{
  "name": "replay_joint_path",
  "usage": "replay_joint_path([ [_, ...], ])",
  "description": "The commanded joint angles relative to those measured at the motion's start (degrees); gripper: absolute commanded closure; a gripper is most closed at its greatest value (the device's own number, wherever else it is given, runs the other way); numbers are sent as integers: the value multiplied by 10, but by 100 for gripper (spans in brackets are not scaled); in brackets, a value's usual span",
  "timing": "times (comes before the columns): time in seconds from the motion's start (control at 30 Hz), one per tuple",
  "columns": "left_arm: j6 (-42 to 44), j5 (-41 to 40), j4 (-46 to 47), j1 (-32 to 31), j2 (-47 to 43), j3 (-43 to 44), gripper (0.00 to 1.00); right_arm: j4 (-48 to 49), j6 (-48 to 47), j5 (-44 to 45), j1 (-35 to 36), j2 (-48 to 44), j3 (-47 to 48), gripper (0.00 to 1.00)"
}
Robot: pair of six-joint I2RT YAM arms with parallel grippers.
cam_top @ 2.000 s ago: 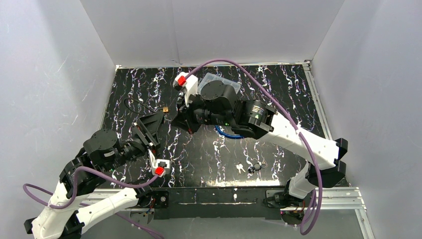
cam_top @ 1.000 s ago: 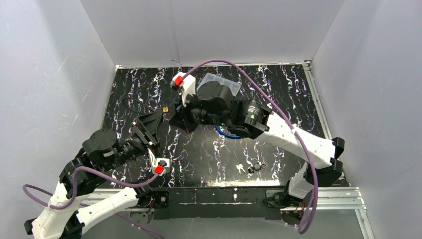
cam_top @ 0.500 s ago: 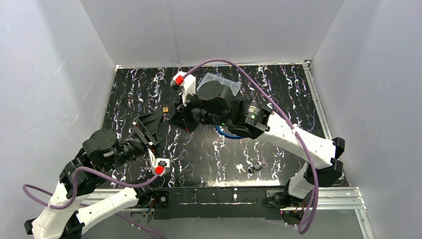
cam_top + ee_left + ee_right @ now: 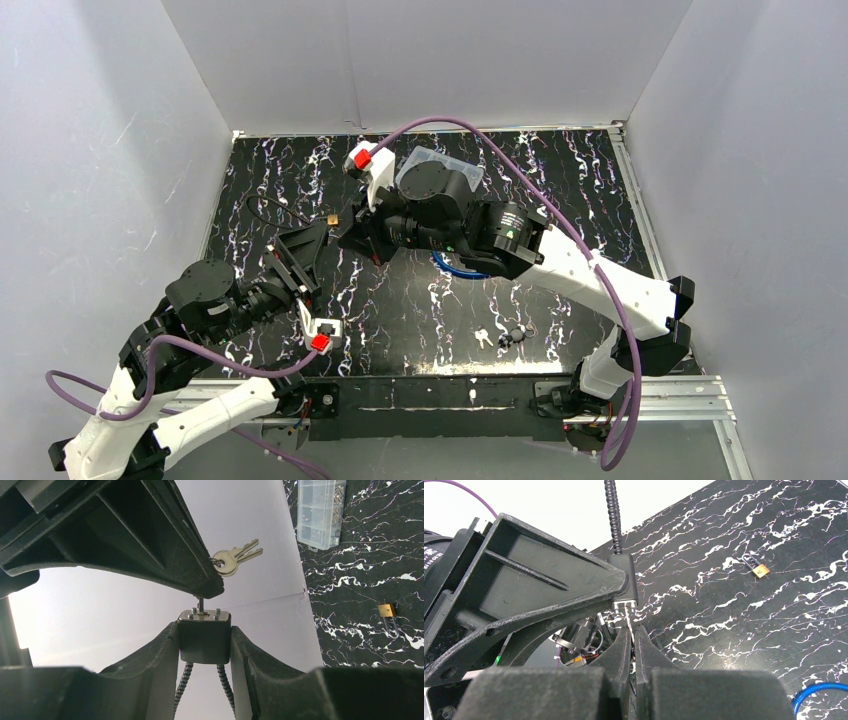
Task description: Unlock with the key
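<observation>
Edging slightly leftward with the right gripper compared with two seconds back, then sitting almost still over the last half second. Keeping the left gripper where it was.

Pressing the right gripper's fingers together on the key, with hardly any gap showing between the pads. Pointing the key's thin blade into the metal end face of the lock body. Probably sitting in the keyhole, though not showing how deep, with a black finger covering part of the blade.

Clamping the black lock body from both sides with the left gripper, partly spread, both inner faces touching it, and holding it clear of the desk. Trailing two braided cable ends from the body's other end. Dangling two spare keys just beside the right gripper's fingertip.

Lying on the desk, well apart from the held lock: a small brass padlock and a clear compartment box.
</observation>
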Motion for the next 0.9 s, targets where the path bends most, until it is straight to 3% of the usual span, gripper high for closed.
replay_joint_path([
  [0.0,5,1,19,1,-2,11,100,38,-1,1,4,-18,-1,99],
  [0.87,-5,10,40,1,-1,10,100,37,9,-17,4,1,-2,99],
])
